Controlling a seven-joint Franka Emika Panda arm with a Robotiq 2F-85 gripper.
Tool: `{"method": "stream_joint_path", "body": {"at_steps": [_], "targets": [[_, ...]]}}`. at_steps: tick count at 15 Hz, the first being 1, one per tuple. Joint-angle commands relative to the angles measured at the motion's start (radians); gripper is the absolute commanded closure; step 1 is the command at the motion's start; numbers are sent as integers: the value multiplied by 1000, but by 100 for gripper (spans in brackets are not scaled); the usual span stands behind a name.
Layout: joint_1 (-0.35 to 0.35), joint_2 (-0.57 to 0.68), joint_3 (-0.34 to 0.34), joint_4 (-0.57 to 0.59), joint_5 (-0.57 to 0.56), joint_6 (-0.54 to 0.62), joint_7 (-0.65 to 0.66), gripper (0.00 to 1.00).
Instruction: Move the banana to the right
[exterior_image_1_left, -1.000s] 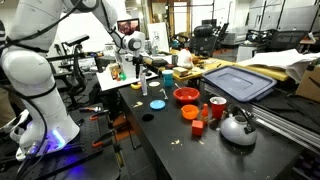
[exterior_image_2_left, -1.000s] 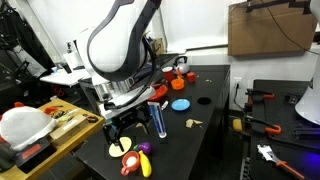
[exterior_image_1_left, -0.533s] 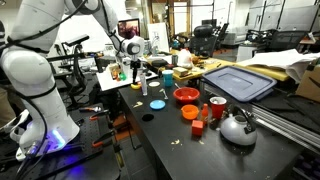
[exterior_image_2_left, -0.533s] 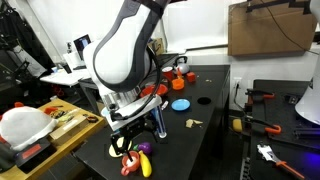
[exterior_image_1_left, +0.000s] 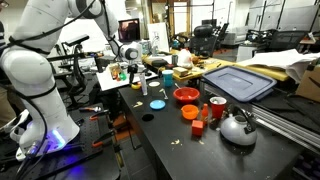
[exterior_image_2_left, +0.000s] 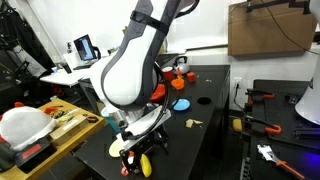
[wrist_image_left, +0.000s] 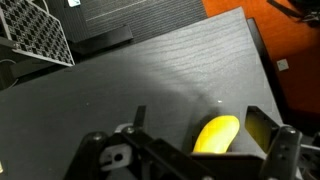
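I see the small, bright yellow, curved toy banana (wrist_image_left: 215, 134) lying flat on the dark table top (wrist_image_left: 150, 70), low in my wrist view, and in an exterior view it (exterior_image_2_left: 146, 166) lies close to the table's near corner.

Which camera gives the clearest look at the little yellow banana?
The wrist view: the banana lies close and large. In an exterior view only a yellow bit shows under the arm; in the other it shows clearly under the gripper.

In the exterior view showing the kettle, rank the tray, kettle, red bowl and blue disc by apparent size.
1. blue-grey tray
2. kettle, though it sits nearest the camera
3. red bowl
4. blue disc
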Motion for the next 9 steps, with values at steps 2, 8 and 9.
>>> {"method": "stream_joint_path", "body": {"at_steps": [2, 8, 9], "targets": [[23, 13, 8, 8, 13, 25, -8, 0], [39, 37, -10, 47, 7, 48, 15, 0], [42, 42, -15, 53, 5, 56, 20, 0]]}}
